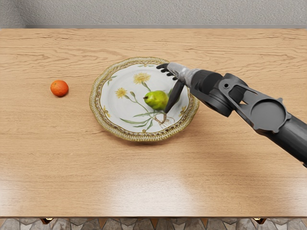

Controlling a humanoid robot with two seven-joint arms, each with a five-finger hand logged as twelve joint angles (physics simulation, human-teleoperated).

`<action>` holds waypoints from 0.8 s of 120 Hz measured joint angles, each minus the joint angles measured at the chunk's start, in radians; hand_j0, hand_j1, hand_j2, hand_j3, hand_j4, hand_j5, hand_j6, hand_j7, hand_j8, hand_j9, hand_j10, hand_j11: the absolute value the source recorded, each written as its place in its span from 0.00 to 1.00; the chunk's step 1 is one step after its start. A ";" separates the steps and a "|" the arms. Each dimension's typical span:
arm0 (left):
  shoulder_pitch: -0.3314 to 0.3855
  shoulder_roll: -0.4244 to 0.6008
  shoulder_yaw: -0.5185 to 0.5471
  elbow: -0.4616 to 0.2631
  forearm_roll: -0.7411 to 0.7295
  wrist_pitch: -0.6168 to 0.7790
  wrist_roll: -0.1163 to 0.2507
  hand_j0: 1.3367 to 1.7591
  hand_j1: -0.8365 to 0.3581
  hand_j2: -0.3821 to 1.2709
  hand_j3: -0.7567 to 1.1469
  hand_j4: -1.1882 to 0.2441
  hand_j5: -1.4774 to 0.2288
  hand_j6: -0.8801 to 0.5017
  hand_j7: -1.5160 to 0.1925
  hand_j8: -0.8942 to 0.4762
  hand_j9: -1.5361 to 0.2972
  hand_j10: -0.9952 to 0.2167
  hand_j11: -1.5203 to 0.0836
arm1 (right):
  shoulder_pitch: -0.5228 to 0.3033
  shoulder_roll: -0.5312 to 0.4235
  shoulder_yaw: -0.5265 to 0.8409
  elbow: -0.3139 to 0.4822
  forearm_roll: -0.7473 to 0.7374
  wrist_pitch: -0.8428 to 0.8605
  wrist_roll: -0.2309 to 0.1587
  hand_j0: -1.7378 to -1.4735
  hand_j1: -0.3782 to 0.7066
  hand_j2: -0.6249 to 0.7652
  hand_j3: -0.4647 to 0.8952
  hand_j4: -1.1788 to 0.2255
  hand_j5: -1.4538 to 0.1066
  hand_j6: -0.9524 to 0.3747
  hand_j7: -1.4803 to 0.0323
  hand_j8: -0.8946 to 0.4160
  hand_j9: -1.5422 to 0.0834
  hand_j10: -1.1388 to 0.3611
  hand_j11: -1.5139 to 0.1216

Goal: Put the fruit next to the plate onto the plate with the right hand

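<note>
A green pear (pixel 155 99) lies on the flower-painted plate (pixel 111 106), right of its middle. My right hand (pixel 168 82) hovers over the plate's right half, its arm coming in from the right edge. The fingers (pixel 163 68) are stretched out toward the plate's far rim, well apart from the pear. The dark thumb (pixel 174 94) points down and sits right beside the pear's right side; I cannot tell whether it touches. Nothing is held. The left arm does not show.
A small orange (pixel 59 88) rests on the wooden table (pixel 153 177) to the left of the plate, about a hand's width from its rim. The table's front edge runs along the bottom of the view.
</note>
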 joint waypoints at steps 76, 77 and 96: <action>-0.001 0.000 0.000 0.000 0.000 0.000 0.000 0.76 0.98 0.23 0.40 0.82 0.85 0.62 0.87 0.64 0.83 0.81 0.93 | -0.054 -0.558 0.067 0.205 0.556 0.497 0.000 0.30 0.03 0.45 0.34 0.84 0.93 0.71 0.98 0.68 0.95 0.76 0.92; -0.001 0.000 0.000 0.000 0.000 0.000 0.000 0.76 0.98 0.23 0.40 0.82 0.85 0.62 0.87 0.64 0.83 0.81 0.93 | -0.054 -0.564 0.067 0.205 0.560 0.500 0.000 0.30 0.03 0.45 0.34 0.84 0.93 0.71 0.98 0.68 0.95 0.76 0.92; -0.001 0.000 -0.001 -0.001 0.000 0.000 0.000 0.76 0.98 0.23 0.40 0.82 0.85 0.62 0.87 0.64 0.83 0.81 0.93 | -0.059 -0.609 0.070 0.205 0.601 0.529 0.000 0.30 0.03 0.45 0.34 0.84 0.93 0.71 0.98 0.68 0.95 0.76 0.92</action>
